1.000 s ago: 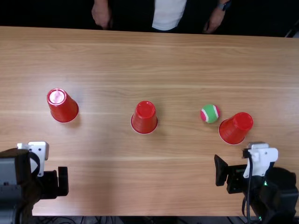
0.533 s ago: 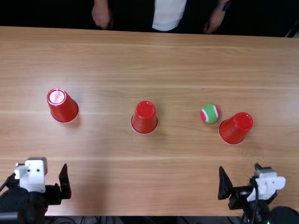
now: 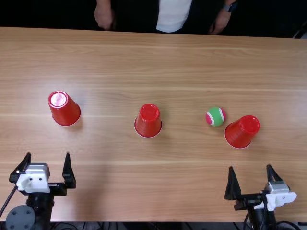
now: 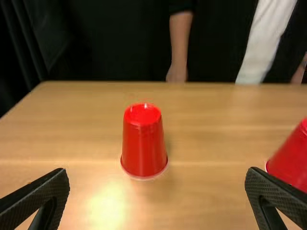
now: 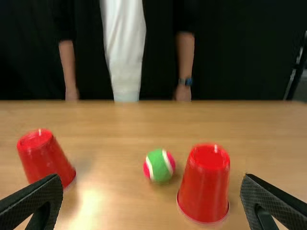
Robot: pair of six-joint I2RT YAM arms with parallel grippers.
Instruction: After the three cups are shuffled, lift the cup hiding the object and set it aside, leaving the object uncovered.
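The job looks done to me: the ball [image 3: 216, 116] sits uncovered on the tabletop [image 3: 153, 62] just beside the right cup [image 3: 241, 131], while my left end effector [image 3: 47, 158] and right end effector [image 3: 250, 169] hang empty, fingers apart, at the near edge.

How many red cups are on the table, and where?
3: the left cup stands alone at the left, the middle cup near the centre, the right cup just beside the uncovered ball. All are upside down.
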